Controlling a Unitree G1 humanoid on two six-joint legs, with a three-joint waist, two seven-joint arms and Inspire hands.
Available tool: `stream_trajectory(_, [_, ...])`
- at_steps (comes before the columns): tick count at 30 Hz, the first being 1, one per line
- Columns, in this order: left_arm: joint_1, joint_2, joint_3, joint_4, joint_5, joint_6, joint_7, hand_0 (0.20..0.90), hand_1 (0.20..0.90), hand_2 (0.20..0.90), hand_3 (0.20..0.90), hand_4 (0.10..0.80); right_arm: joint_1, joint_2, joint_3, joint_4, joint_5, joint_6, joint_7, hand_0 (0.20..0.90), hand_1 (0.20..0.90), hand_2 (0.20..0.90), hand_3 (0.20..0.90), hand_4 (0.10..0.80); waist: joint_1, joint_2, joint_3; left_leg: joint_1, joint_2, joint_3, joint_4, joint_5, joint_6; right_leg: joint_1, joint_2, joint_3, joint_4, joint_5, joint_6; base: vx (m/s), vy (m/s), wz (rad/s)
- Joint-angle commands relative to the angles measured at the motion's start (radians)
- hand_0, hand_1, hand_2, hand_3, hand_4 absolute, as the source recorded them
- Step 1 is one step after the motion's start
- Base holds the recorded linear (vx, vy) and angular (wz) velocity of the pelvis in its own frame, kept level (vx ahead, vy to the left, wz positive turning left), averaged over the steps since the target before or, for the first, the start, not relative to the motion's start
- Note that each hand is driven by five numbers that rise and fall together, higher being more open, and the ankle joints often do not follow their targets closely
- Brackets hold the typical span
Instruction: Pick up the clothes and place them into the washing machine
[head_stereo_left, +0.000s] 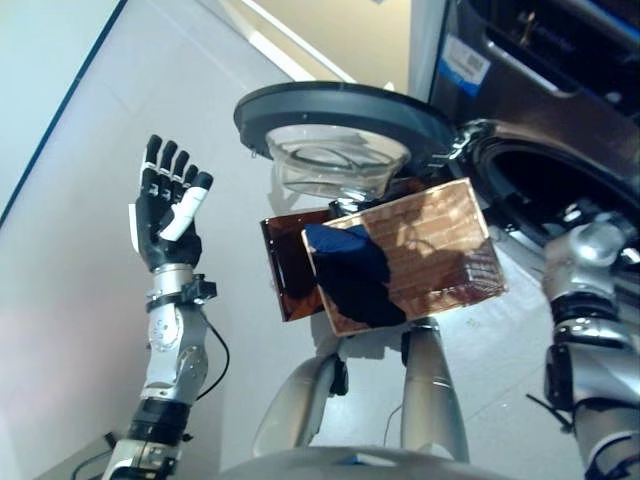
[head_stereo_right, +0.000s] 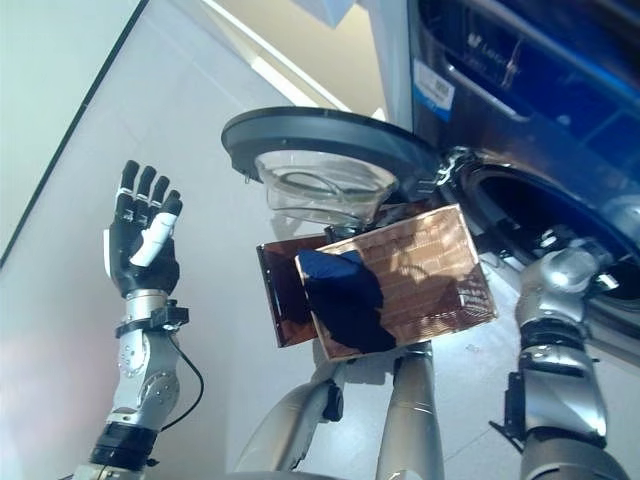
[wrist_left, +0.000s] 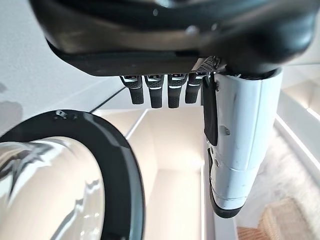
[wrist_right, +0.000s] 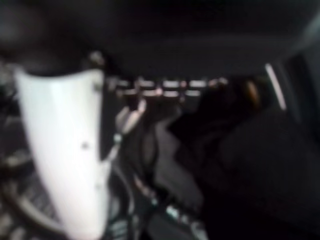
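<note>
The left hand (head_stereo_left: 168, 215) is hanging raised at the left of the frame with its fingers straight and nothing in them, while the right hand (wrist_right: 65, 150) is reaching into the washing machine drum (head_stereo_left: 560, 195) at the right edge; its own wrist view is too dark to tell whether its fingers are curled round anything. A dark blue garment (head_stereo_left: 350, 275) is lying in the brown wicker basket (head_stereo_left: 440, 250) at frame centre, draped over its upper-left corner, just below the open round door (head_stereo_left: 340, 115). It is sitting between the two arms, nearer the left arm, with the drum up and to the right of it.
</note>
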Motion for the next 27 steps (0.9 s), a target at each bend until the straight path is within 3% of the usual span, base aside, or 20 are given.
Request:
stream_trajectory(1, [0.004, 0.032, 0.069, 0.061, 0.037, -0.072, 0.005, 0.900, 0.900, 0.900, 0.900, 0.800, 0.097, -0.012, 0.067, -0.080, -0.111, -0.054, 0.039, 0.900, 0.900, 0.900, 0.900, 0.800, 0.021, -0.062, -0.141, 0.093, 0.003, 0.018, -0.009, -0.101, -0.090, 0.170, 0.043, -0.047, -0.232, 0.054, -0.018, 0.018, -0.031, 0.07])
stream_trajectory(5, [0.012, 0.024, 0.083, 0.119, 0.046, -0.050, -0.002, 0.900, 0.900, 0.900, 0.900, 0.800, 0.179, 0.052, 0.108, -0.088, -0.180, -0.025, 0.087, 0.900, 0.900, 0.900, 0.900, 0.800, 0.009, -0.098, -0.149, 0.151, 0.004, 0.008, -0.009, -0.111, -0.088, 0.267, 0.046, -0.061, -0.284, 0.058, -0.016, 0.044, -0.034, 0.02])
stream_trajectory(13, [0.032, 0.035, 0.106, 0.139, 0.080, -0.023, -0.020, 0.900, 0.900, 0.900, 0.900, 0.800, 0.288, 0.080, 0.214, -0.104, -0.267, 0.025, 0.206, 0.900, 0.900, 0.900, 0.900, 0.800, -0.005, -0.146, -0.143, 0.234, 0.012, 0.011, -0.009, -0.123, -0.085, 0.372, 0.049, -0.067, -0.320, 0.060, -0.012, 0.034, -0.015, -0.02])
stream_trajectory(27, [0.066, 0.029, 0.132, 0.229, 0.160, 0.011, -0.001, 0.900, 0.900, 0.900, 0.900, 0.800, 0.416, 0.173, 0.320, -0.152, -0.492, 0.070, 0.244, 0.900, 0.900, 0.900, 0.900, 0.800, -0.014, -0.234, -0.192, 0.420, 0.039, 0.012, -0.003, -0.157, -0.087, 0.588, 0.064, -0.095, -0.385, 0.040, -0.007, 0.079, -0.014, 0.01])
